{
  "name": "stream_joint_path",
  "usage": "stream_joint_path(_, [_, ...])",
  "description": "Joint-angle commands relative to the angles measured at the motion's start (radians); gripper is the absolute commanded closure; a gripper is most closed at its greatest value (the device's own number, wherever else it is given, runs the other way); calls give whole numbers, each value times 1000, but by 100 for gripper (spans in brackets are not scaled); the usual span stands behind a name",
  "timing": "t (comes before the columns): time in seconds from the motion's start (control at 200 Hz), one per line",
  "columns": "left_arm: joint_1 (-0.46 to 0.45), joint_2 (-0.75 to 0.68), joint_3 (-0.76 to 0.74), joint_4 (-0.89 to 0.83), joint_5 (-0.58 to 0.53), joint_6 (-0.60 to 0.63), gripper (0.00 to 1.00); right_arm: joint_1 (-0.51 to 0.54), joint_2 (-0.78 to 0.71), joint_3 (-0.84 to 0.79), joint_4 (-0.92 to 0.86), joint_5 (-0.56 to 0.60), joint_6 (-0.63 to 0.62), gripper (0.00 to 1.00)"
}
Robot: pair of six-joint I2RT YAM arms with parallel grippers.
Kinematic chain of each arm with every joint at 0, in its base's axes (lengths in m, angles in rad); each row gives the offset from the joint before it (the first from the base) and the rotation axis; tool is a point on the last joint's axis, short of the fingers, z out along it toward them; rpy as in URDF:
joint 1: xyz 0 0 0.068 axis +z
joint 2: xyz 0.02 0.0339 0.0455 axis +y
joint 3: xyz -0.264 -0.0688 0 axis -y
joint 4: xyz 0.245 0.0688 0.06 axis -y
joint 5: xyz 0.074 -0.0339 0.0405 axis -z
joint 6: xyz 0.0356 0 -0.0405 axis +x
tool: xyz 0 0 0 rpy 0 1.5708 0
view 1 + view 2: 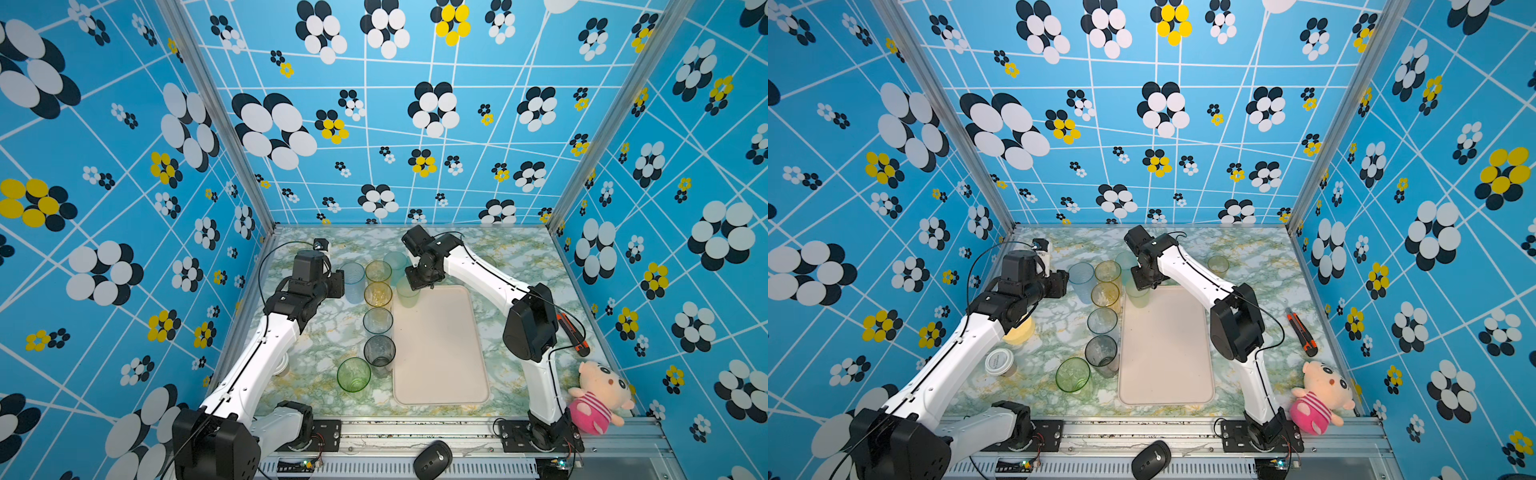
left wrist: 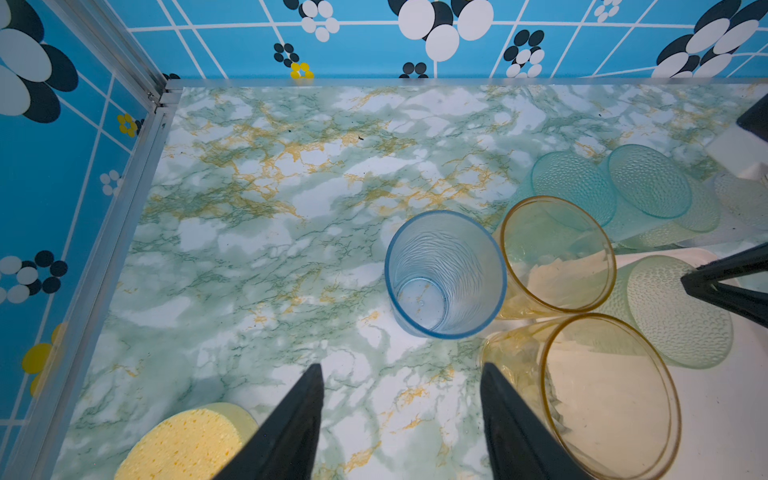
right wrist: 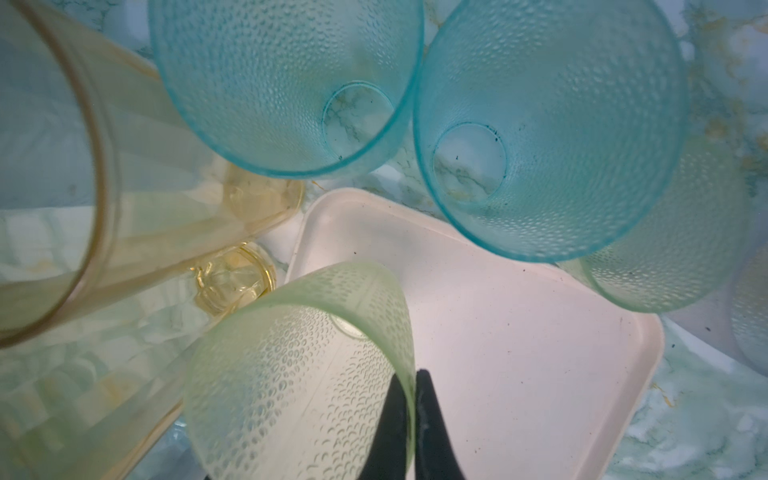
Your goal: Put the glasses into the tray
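Plainly, the right gripper [image 3: 410,374] is pinched together on the thin wall of a pale green tumbler [image 3: 299,374]. One black finger sits inside the rim and one outside, with only the plastic between them. That tumbler is translucent and covered in small raised dimples (the same pebbled skin as the two teal tumblers [image 3: 552,137] beyond it). In both top views it sits at the far left corner of the tray [image 1: 440,361]; whether its base rests on the tray I cannot tell. The tray is a smooth, matte, cream-pink rectangle with rounded corners and a low rim.

The left gripper [image 2: 401,374] has its tapered black fingers standing well apart, with nothing between them but the table [image 2: 257,232], a glossy green, white and gold marble pattern. Just ahead of it a blue tumbler [image 2: 444,274] stands upright, its clear wall rippled with fine wavy ribs. It is just beside two amber tumblers [image 2: 557,257], which are smooth-walled with darker golden rims.

In a top view the other glasses stand on the table in a line along the tray's left edge, outside it. After the amber pair come a pale clear tumbler [image 1: 377,321], a smoky grey tumbler [image 1: 379,351] and a green tumbler [image 1: 353,374] set a little to the left. A porous yellow sponge disc [image 2: 187,444] lies near the left gripper's fingers.
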Motion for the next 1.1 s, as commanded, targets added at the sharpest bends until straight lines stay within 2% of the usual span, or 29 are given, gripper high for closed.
stream_joint_path(0.0, [12, -4, 36, -16, 18, 1, 39, -1, 26, 50, -34, -9, -14, 100])
stream_joint_path(0.53, [20, -9, 37, -24, 26, 6, 38, -3, 125, 95, -13, -12, 0, 100])
stream_joint_path(0.795, [23, -9, 37, -26, 30, 3, 38, -6, 105, 75, 0, -10, 1, 78])
stream_joint_path(1.065, [22, -9, 35, -21, 32, 3, 38, -15, 39, 16, 44, -9, 11, 74])
stream_joint_path(1.095, [23, -10, 34, -20, 31, 3, 38, -17, -4, 3, 54, -9, 11, 73])
